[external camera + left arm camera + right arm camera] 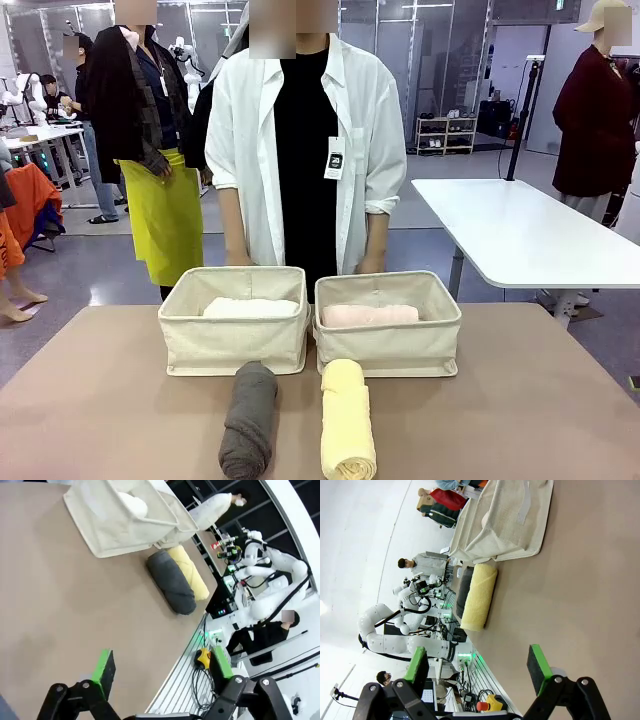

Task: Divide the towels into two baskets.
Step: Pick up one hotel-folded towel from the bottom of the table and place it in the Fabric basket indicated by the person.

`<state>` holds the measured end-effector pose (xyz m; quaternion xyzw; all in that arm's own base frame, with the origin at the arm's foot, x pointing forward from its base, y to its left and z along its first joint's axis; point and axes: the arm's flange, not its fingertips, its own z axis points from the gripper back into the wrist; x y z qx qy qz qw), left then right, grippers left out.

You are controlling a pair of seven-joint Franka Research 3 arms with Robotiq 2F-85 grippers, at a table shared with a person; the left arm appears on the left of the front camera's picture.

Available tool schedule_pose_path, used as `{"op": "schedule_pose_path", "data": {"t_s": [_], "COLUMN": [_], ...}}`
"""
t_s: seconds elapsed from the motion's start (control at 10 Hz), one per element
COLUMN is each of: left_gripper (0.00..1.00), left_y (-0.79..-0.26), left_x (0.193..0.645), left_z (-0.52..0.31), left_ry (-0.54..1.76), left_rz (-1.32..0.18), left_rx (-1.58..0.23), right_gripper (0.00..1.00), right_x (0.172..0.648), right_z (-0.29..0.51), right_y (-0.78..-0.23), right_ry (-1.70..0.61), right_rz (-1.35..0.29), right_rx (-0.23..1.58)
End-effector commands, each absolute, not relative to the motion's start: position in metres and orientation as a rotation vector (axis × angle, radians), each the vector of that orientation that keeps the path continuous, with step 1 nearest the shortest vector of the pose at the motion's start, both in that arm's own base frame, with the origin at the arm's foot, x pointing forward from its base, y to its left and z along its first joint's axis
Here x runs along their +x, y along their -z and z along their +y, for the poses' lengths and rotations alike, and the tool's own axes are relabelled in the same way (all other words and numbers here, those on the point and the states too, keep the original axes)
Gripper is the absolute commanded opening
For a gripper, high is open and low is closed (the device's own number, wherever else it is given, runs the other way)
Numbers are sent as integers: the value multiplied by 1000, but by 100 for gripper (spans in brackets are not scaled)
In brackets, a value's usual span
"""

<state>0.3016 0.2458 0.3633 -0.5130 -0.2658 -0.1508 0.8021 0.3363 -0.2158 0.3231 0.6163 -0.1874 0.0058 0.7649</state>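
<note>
Two beige canvas baskets stand side by side mid-table. The left basket holds the white towel; the right basket holds the pale pink towel. In front of them lie the dark grey towel and the pale yellow towel, side by side, lengthwise toward me. My left gripper hangs open above bare tabletop, well away from the grey towel, the yellow towel and the left basket. My right gripper is open too, apart from the yellow towel and the right basket.
A person in a white shirt stands just behind the baskets, hands lowered behind their far rims. The brown table has free room to either side of the towels. A white table stands farther back right.
</note>
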Motion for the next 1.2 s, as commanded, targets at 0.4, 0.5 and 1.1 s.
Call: {"op": "schedule_pose_path", "data": {"t_s": [0.4,0.5,1.1], "left_gripper": [96,96,96], "left_y": [-363,-363,-363], "left_x": [302,302,302], "left_z": [254,254,254], "left_ry": [307,307,307], "left_rz": [-560,-560,-560], "left_rx": [-1089,-1089,-1089], "right_gripper": [100,100,100], "right_x": [337,337,337], "right_z": [-214,-214,-214], "right_y": [-324,-324,-324], "right_ry": [-25,-25,-25], "right_rz": [-426,-426,-426], "right_rx": [1341,1341,1341]}}
